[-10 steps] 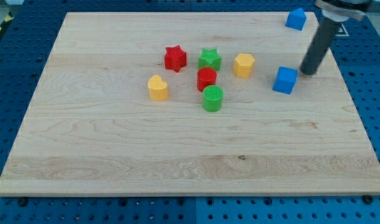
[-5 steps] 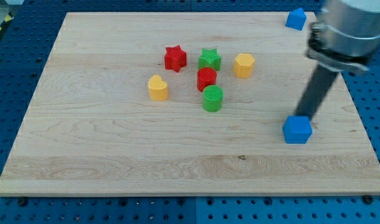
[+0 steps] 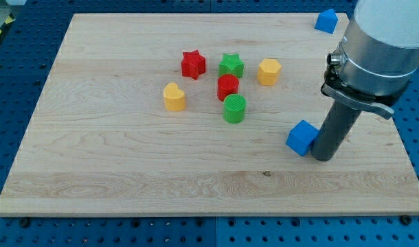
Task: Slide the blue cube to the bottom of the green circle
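Pale wooden board [image 3: 127, 171] on a blue perforated table [image 3: 17, 62].

My tip [image 3: 322, 157] touches the blue cube [image 3: 302, 137] on its right side, in the frame's lower right. The green circle [image 3: 234, 108] sits well apart, toward the tabletop [image 3: 127, 171] centre.

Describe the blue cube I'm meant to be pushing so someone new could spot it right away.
Start at the wooden board and go to the view's right, below the cluster of small blocks. The blue cube sits there alone, with my tip against its right side. The other blue block lies far off at the top right corner.
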`<control>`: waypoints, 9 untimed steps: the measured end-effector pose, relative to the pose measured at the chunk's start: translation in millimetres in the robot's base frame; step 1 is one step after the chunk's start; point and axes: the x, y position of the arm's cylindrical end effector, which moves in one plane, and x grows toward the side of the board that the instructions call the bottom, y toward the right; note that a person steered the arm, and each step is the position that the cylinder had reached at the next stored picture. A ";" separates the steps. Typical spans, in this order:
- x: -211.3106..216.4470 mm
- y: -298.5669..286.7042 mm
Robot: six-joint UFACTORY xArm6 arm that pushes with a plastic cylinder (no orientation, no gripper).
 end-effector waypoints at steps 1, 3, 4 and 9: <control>0.2 46.4; -12.5 60.1; -13.1 38.7; -18.9 -18.6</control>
